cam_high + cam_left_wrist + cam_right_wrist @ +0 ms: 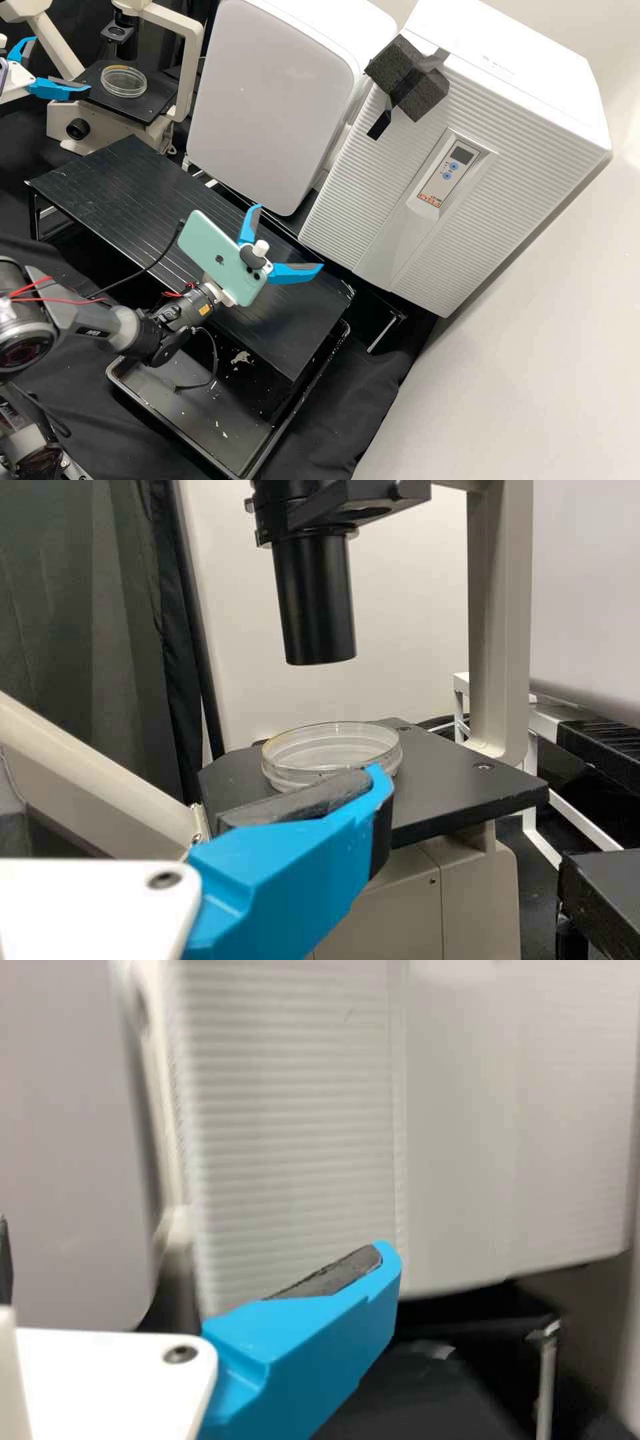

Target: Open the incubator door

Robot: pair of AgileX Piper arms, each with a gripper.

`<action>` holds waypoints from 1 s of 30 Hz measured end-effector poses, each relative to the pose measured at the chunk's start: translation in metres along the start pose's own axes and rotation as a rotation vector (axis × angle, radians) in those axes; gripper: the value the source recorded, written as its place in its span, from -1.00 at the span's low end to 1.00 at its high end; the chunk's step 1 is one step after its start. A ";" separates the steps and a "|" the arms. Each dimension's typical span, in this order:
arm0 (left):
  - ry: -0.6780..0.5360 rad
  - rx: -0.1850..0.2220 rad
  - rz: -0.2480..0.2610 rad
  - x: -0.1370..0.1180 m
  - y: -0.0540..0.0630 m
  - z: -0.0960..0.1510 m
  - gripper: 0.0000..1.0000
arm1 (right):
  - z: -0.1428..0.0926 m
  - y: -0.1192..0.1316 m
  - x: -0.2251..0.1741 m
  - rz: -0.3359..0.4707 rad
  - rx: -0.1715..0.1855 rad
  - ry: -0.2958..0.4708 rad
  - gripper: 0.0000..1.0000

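The incubator (533, 93) is seen at the far side of the bench, with its ribbed white door (353, 193) apparently closed. A dark foam block (427, 93) is strapped to the upper part of the door near one side edge, and a small control panel (443, 175) is set into the front. The right gripper (289, 237) is held above the black stand (133, 193), in front of the door and apart from it; its jaws are spread wide, with nothing between them. A pale green phone (217, 253) is mounted on the right arm just behind that gripper. The left gripper (61, 63) is held near the microscope (190, 20), its jaws also spread apart and nothing clamped. A clear round dish (124, 80) is set on the black stage (148, 115) of the microscope. Beside the incubator, a smooth-fronted white cabinet (273, 100) is placed, and a dark tray (213, 407) is laid on the black cloth (360, 373), partly under the stand.
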 end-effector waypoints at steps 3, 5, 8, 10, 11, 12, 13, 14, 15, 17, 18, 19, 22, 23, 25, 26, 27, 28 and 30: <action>0.000 0.000 0.000 0.000 0.000 0.000 1.00 | -0.014 0.017 0.009 0.055 0.006 0.052 1.00; 0.000 0.000 0.000 0.000 0.000 0.000 1.00 | -0.023 0.026 0.016 0.073 0.007 0.073 1.00; 0.000 0.000 0.000 0.000 0.000 0.000 1.00 | -0.032 0.036 0.026 0.089 0.015 0.089 1.00; 0.000 0.000 0.000 0.000 0.000 0.000 1.00 | -0.039 0.042 0.034 0.092 0.011 0.085 1.00; 0.000 0.000 0.000 0.000 0.000 0.000 1.00 | -0.041 0.043 0.037 0.089 0.010 0.084 1.00; 0.000 0.000 0.000 0.000 0.000 0.000 1.00 | -0.044 0.045 0.040 0.087 0.009 0.087 1.00; 0.000 0.000 0.000 0.000 0.000 0.000 1.00 | -0.047 0.046 0.043 0.084 0.008 0.087 1.00; 0.000 0.000 0.000 0.000 0.000 0.000 1.00 | -0.049 0.046 0.046 0.081 0.007 0.087 1.00; 0.000 0.000 0.000 0.000 0.000 0.000 1.00 | -0.052 0.047 0.049 0.078 0.007 0.088 1.00; 0.000 0.000 0.000 0.000 0.000 0.000 1.00 | -0.057 0.048 0.053 0.073 0.008 0.087 1.00; 0.000 0.000 0.000 0.000 0.000 0.000 1.00 | -0.061 0.048 0.056 0.074 0.017 0.082 1.00; 0.000 0.000 0.000 0.000 0.000 0.000 1.00 | -0.063 0.048 0.058 0.074 0.015 0.076 1.00; 0.000 0.000 0.000 0.000 0.000 0.000 1.00 | -0.071 0.045 0.062 0.081 0.027 0.036 1.00; 0.000 0.000 0.000 0.000 0.000 0.000 1.00 | -0.075 0.044 0.062 0.088 0.027 0.019 1.00; 0.000 0.000 0.000 0.000 0.000 0.000 1.00 | -0.081 0.043 0.061 0.105 0.022 -0.020 1.00; 0.000 0.000 0.000 0.000 0.000 0.000 1.00 | -0.087 0.042 0.061 0.109 0.023 -0.029 1.00; 0.000 0.000 0.000 0.000 0.000 0.000 1.00 | -0.092 0.041 0.060 0.120 0.021 -0.044 1.00; 0.000 0.000 0.000 0.000 0.000 0.000 1.00 | -0.099 0.041 0.059 0.141 0.018 -0.062 1.00; 0.000 0.000 0.000 0.000 0.000 0.000 1.00 | -0.114 0.040 0.056 0.174 0.004 -0.100 1.00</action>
